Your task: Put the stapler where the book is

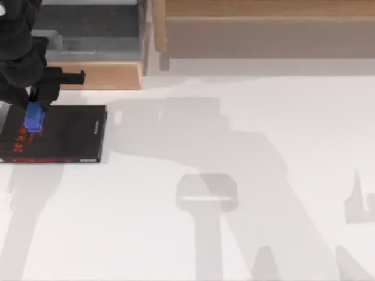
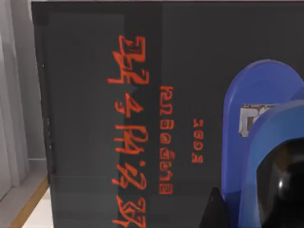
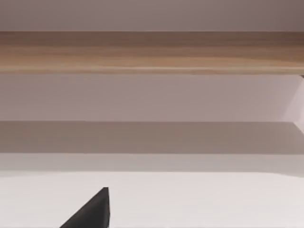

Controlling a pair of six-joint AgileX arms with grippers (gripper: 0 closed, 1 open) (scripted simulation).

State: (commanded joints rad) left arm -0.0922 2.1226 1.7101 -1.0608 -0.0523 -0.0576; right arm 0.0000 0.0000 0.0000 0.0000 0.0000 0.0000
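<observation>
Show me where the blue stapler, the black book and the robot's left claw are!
stapler (image 1: 33, 119), top view, on its blue body.
book (image 1: 70, 137), top view, on its bare black cover.
left gripper (image 1: 36, 96), top view, just above the stapler.

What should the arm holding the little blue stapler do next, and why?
Probably lower it a little and let go. In the top view the left gripper has the stapler right over the book, at the table's left side. The left wrist view shows the stapler above the black cover with red lettering, so it is already where it belongs.
</observation>
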